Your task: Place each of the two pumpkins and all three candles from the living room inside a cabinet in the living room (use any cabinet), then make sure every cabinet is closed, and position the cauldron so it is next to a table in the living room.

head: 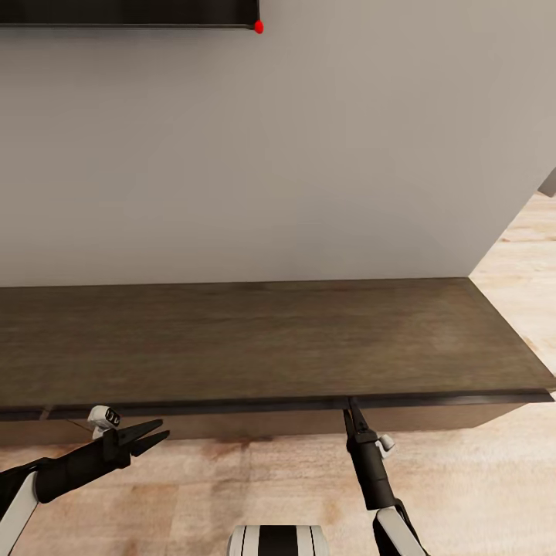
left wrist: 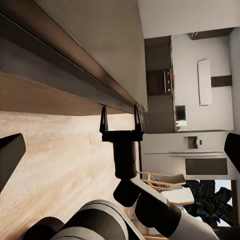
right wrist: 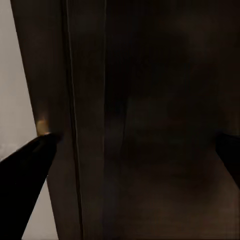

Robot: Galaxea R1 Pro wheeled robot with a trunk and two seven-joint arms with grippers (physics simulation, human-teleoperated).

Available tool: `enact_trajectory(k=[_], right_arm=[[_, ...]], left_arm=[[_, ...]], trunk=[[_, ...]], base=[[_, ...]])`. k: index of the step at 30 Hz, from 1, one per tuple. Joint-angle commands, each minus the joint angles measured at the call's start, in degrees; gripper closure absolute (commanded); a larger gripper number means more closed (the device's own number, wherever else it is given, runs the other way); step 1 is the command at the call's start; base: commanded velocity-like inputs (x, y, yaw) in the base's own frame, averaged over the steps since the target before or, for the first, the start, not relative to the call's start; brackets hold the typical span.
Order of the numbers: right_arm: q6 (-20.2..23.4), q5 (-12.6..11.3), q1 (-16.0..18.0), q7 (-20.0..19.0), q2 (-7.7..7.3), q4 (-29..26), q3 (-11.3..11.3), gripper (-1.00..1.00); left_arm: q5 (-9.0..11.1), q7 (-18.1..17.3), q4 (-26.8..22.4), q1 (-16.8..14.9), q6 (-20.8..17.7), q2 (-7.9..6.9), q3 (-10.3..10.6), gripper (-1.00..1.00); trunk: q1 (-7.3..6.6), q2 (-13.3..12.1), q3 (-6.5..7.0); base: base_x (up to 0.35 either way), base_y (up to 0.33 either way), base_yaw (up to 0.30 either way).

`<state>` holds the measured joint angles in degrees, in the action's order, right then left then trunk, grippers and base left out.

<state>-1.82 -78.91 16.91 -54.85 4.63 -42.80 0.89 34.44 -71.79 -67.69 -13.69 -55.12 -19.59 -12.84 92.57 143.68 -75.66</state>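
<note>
The long low dark-brown cabinet (head: 270, 340) stands against the white wall, and its drawer fronts look shut. My right gripper (head: 351, 403) is open, its tips right at the cabinet's front top edge. From the left wrist view the right gripper (left wrist: 120, 109) shows both fingers spread against that edge (left wrist: 75, 75). In the right wrist view the dark cabinet front (right wrist: 150, 125) is very close. My left gripper (head: 164, 429) is open and holds nothing, low in front of the cabinet, further left. The pumpkins, candles and cauldron are out of view.
A dark screen (head: 127, 11) with a red light (head: 258, 26) hangs on the wall above. The cabinet ends at the right (head: 540, 386), with wood floor (head: 525, 255) beyond. A kitchen with a fridge (left wrist: 200, 160) and a plant (left wrist: 212, 197) lies far off.
</note>
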Motion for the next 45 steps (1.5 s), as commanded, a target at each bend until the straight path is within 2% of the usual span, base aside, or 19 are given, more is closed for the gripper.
enact_trajectory(k=[1, 19, 26, 45], right_arm=[[-0.2, -0.2, 0.1, -0.3, 0.02, -0.3, 0.2, 1.0], [-0.1, -0.2, 0.1, -0.2, 0.29, -0.3, 0.2, 1.0], [-0.2, -0.2, 0.1, -0.1, 0.29, -0.3, 1.7, 1.0], [-0.2, -0.3, 0.1, -0.1, 0.29, -0.3, 1.7, 1.0]], left_arm=[[0.2, 0.0, 0.0, 0.0, -0.4, -0.01, 0.0, -1.0], [0.2, 0.0, 0.0, 0.0, -0.4, -0.01, 0.0, -1.0], [0.2, 0.0, 0.0, 0.0, -0.4, -0.01, 0.0, -1.0], [0.2, 0.0, 0.0, 0.0, -0.4, -0.01, 0.0, -1.0]], trunk=[[-0.02, 0.0, -0.03], [-0.02, 0.0, -0.03], [-0.02, 0.0, -0.03], [-0.02, 0.0, -0.03]], base=[[0.0, 0.0, 0.0], [-0.022, 0.0, 0.0], [-0.028, 0.0, 0.0], [-0.024, 0.0, 0.0]])
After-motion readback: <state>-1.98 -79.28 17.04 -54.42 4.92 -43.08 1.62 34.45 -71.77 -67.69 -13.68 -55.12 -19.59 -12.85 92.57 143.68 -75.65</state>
